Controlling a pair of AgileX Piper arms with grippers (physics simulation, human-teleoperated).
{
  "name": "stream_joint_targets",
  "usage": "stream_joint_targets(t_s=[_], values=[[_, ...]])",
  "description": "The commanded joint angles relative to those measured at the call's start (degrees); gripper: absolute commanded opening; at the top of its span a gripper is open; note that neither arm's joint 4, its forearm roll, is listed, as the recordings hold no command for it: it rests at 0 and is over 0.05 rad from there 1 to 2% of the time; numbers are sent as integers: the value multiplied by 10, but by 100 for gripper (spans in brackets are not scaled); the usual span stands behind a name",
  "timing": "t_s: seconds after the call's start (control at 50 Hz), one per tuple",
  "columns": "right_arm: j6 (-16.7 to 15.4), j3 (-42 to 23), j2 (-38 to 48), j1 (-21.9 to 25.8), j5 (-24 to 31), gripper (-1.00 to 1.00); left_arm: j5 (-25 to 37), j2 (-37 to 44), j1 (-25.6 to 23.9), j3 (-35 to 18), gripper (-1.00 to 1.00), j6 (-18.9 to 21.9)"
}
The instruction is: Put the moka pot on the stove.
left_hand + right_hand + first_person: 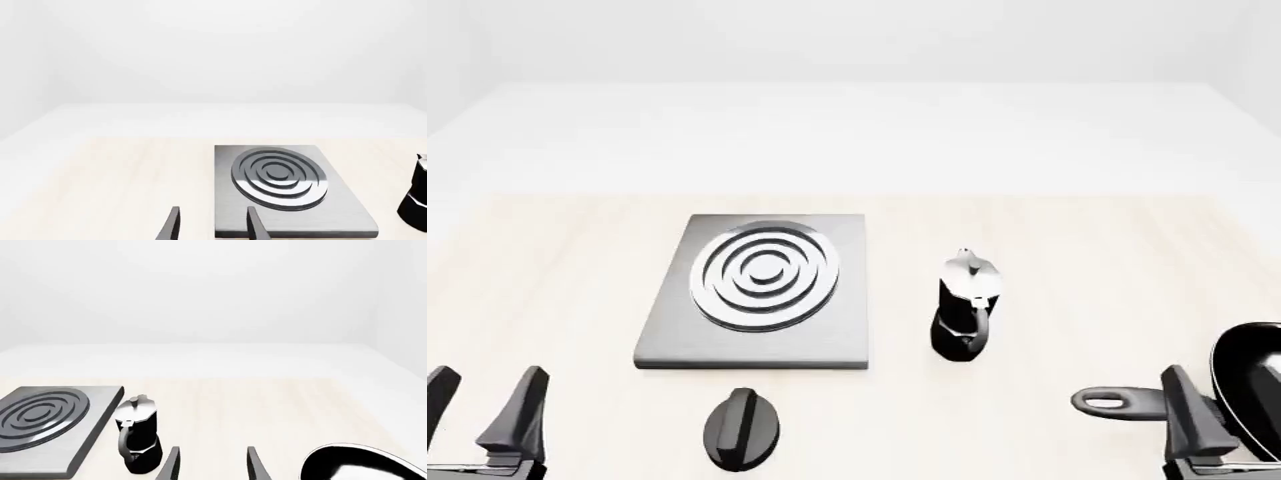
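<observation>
Right of the stove [667,340], the moka pot [965,305] stands upright on the table [1068,240], near the slab but apart from it. Burner rings bare; nothing placed yet. Right gripper [1217,425] spread and empty, near edge, beside the frying pan [1248,365]. Left gripper [481,410] likewise parted, empty. Black knob [742,428] probably loose. Remaining: reach, grasp, lift, set down.

The frying pan [1252,375] and right tool [1228,425] run off the front view's edge.
</observation>
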Motion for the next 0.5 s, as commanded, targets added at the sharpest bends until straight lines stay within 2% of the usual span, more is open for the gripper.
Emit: stream_joint_targets(t_s=[0.02, 0.24, 0.3, 0.34, 0.38, 0.5], values=[[1, -5, 0, -11, 4, 100, 0, 0, 0, 0, 100, 0], [-4, -4, 0, -12, 3, 100, 0, 0, 0, 0, 100, 0], [12, -7, 0, -16, 4, 100, 0, 0, 0, 0, 100, 0], [8, -13, 1, -4, 10, 100, 0, 0, 0, 0, 100, 0], [27, -28, 3, 18, 19, 100, 0, 0, 0, 0, 100, 0], [21, -66, 7, 40, 49, 100, 0, 0, 0, 0, 100, 0]])
